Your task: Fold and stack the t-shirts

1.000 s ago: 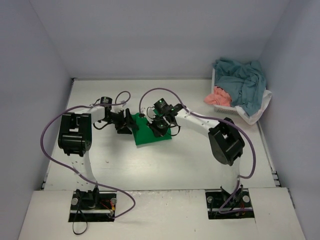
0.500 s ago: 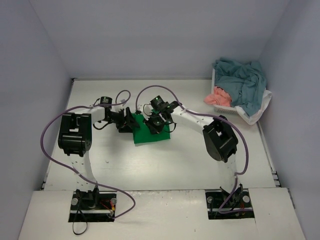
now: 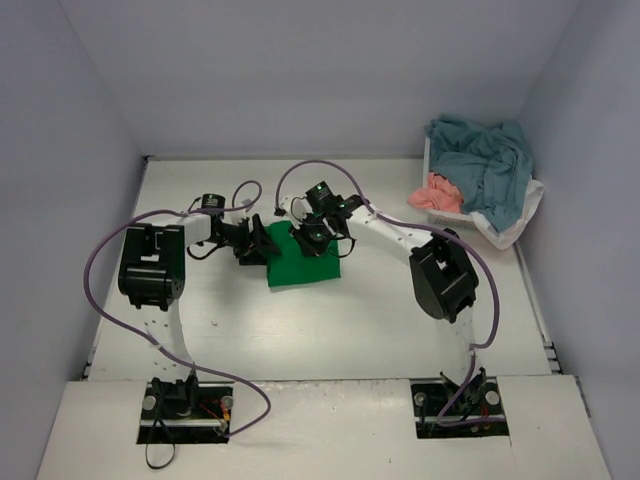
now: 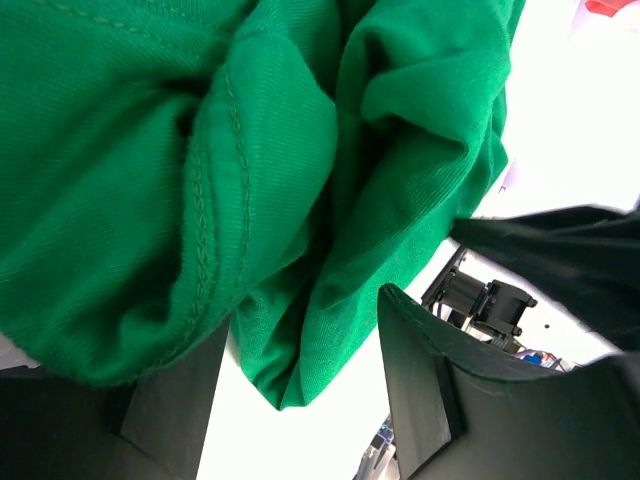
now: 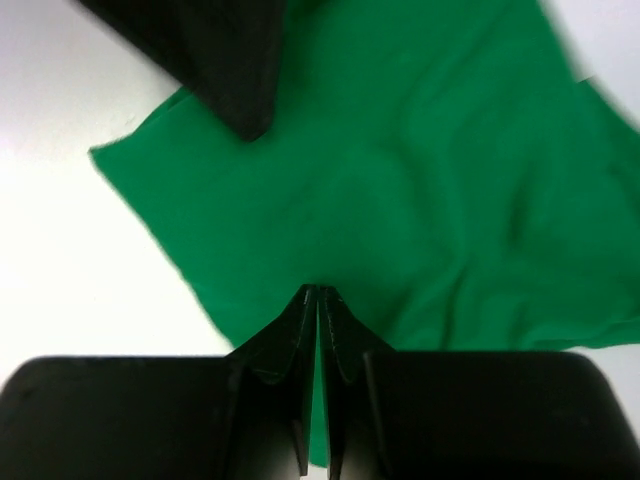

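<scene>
A bright green t-shirt [image 3: 305,265] lies folded into a small rectangle in the middle of the table. My left gripper [image 3: 265,243] sits at its left edge, open. In the left wrist view a bunched fold of the green cloth [image 4: 250,150] hangs between the spread fingers of this gripper [image 4: 305,310] and rests over the left one, with white table showing in the gap. My right gripper [image 3: 312,240] is over the shirt's back part, shut. Its tips [image 5: 320,290] meet above the flat green cloth [image 5: 420,200] with nothing seen between them.
A white mesh basket [image 3: 445,215] stands at the back right against the wall, holding a teal t-shirt [image 3: 485,160], a salmon pink one [image 3: 437,190] and a white one [image 3: 515,220] hanging over its side. One left gripper finger [image 5: 220,60] shows in the right wrist view.
My right gripper has slid left and toward the back across the green t-shirt, staying shut. The left gripper and the shirt have not visibly moved.
</scene>
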You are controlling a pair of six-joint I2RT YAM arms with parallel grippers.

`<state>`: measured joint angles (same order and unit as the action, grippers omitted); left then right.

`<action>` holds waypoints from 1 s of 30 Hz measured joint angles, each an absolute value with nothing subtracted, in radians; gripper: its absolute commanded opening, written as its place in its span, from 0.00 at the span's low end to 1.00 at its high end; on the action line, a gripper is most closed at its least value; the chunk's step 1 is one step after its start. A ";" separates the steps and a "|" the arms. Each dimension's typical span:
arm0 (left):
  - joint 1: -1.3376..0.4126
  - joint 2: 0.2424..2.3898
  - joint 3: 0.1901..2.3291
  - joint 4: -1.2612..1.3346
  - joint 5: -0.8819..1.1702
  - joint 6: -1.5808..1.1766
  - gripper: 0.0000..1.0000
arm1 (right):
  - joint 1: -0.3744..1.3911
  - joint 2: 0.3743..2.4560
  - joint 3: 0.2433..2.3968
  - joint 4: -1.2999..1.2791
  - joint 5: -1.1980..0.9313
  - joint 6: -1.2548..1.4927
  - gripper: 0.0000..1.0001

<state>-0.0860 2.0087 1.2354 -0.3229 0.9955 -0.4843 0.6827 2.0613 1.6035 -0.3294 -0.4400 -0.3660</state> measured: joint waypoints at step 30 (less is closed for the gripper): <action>-0.147 2.140 1.335 -0.262 1.039 -0.534 0.00 | 0.671 2.222 1.709 -0.256 -0.446 -0.337 0.02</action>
